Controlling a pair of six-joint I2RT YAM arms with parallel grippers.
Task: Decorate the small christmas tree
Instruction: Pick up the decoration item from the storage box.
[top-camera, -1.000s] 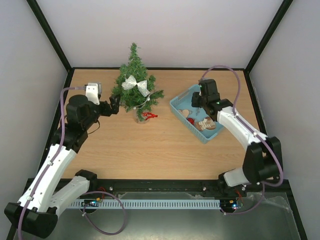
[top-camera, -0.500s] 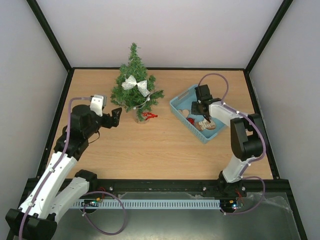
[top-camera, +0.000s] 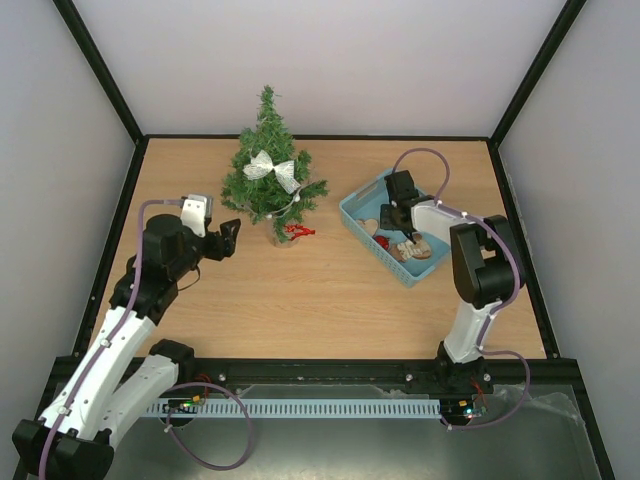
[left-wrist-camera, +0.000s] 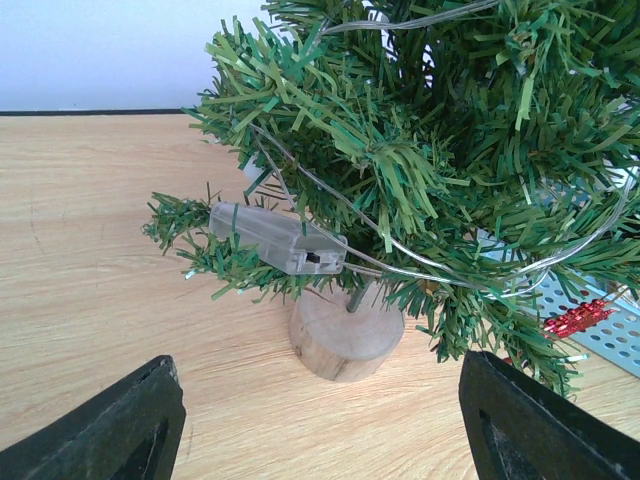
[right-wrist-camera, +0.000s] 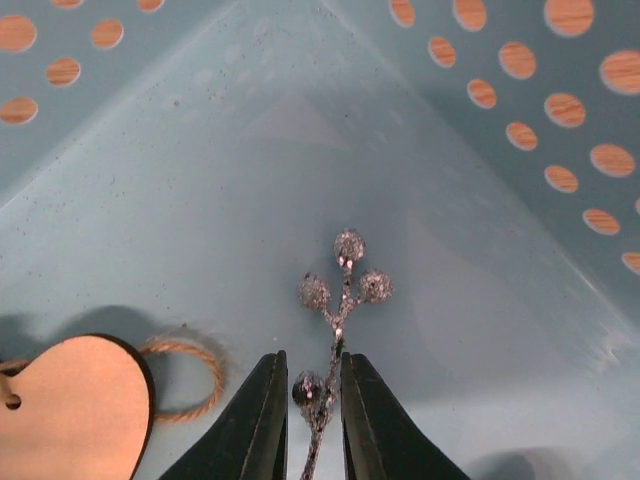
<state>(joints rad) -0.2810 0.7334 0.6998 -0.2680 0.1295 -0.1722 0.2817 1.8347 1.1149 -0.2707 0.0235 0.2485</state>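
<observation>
The small christmas tree (top-camera: 268, 170) stands at the back of the table on a round wooden base (left-wrist-camera: 345, 335), with a silver bow (top-camera: 272, 168) and a clear battery box (left-wrist-camera: 280, 238) on a light wire. My left gripper (top-camera: 228, 237) sits low to the tree's left, open and empty, its fingers (left-wrist-camera: 120, 425) wide apart facing the base. My right gripper (top-camera: 405, 222) reaches down into the blue basket (top-camera: 350, 205). In the right wrist view that gripper (right-wrist-camera: 312, 368) is slightly open around the stem of a silver glitter berry sprig (right-wrist-camera: 343, 290) lying on the basket floor.
A wooden heart with a twine loop (right-wrist-camera: 70, 400) lies left of the sprig in the basket (right-wrist-camera: 150, 150). More ornaments fill the basket's near end (top-camera: 415, 250). A red bead ornament (top-camera: 298, 231) lies by the tree base. Black frame posts and walls border the table.
My left gripper has moved a little toward the near side, its jaws still wide open. My right gripper has dropped into the basket and narrowed around the sprig.
</observation>
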